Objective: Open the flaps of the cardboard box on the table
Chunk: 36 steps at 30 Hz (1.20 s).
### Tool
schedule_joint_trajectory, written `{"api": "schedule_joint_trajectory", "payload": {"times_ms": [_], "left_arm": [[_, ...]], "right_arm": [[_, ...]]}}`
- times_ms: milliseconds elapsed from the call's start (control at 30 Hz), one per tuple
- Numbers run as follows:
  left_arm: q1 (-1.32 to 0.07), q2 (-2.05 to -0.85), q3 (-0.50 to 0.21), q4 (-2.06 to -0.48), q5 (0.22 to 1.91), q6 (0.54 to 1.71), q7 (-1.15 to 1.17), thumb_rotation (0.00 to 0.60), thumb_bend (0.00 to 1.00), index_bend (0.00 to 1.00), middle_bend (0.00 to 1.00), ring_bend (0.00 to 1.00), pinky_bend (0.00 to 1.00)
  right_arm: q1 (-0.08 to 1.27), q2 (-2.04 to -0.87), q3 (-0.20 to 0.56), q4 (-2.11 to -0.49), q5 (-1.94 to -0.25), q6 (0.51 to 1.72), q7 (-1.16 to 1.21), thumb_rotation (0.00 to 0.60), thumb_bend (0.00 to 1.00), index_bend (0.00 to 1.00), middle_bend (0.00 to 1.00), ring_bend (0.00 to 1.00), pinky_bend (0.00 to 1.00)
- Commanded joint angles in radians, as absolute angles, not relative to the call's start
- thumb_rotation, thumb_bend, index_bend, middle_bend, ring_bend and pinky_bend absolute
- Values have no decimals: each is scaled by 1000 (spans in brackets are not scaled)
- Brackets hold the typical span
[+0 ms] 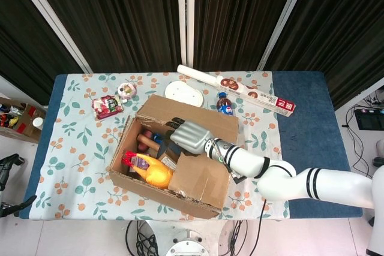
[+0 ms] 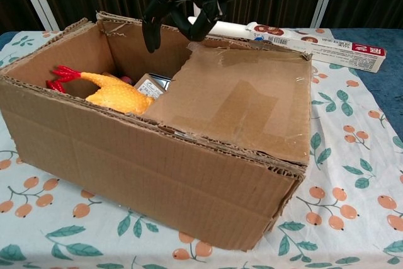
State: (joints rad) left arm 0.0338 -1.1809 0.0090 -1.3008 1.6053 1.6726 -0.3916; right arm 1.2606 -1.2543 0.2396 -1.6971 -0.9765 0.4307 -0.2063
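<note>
The cardboard box (image 1: pixel 135 181) stands mid-table with its top partly open. One flap (image 1: pixel 201 181) lies folded inward over the box's right half, seen as a flat taped sheet (image 2: pixel 242 102) in the chest view. Another flap (image 1: pixel 189 116) leans outward on the far side. My right hand (image 1: pixel 191 136) hovers over the box's middle, at the inner edge of the folded flap. Its dark fingers (image 2: pixel 151 29) hang down, apart, holding nothing. A yellow rubber chicken (image 2: pixel 116 94) and small packages lie inside. My left hand appears at the left edge of the head view.
Behind the box lie a long wrap carton (image 1: pixel 243 89), a cola bottle (image 1: pixel 225 105) and a white dish (image 1: pixel 184 94). A red snack packet (image 1: pixel 107 106) and a small round item (image 1: pixel 127 90) sit at the far left. Floral cloth (image 1: pixel 78 148) covers the table.
</note>
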Motion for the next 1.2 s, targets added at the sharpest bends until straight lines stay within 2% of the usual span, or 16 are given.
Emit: {"api": "schedule_joint_trajectory", "payload": {"times_ms": [33,200,500,833,1200], "left_arm": [[34,-1180,9,-1302,1602,1669,-385,600,59,74,103,98,216],[33,-1180,6,-1304,1598,1666,-379,600,59,74,103,98,216],[27,-1174,8,-1319,1601,1653,-369,600,59,74,102,98,216],[30,-1143,-1,-1377,1607,1677,-346,600,60,74,103,98,215],[12,-1113,-1,-1455,1636,1673,-297,600,59,74,102,98,215]], "right_arm": [[1272,-1262,226,-1684,-1004,414,-195,600,997,332,245,0,0],[1287,-1250,204,-1692,-1029,407,-197,600,997,463,332,0,0],[1299,-1217,177,-1735,-1046,430,-197,600,1000,587,423,0,0],[1259,-1074,181,-1860,-1070,482,-163,600,1000,600,444,0,0],[1117,-858,207,-2047,-1248,578,-60,600,1000,614,465,0,0]]}}
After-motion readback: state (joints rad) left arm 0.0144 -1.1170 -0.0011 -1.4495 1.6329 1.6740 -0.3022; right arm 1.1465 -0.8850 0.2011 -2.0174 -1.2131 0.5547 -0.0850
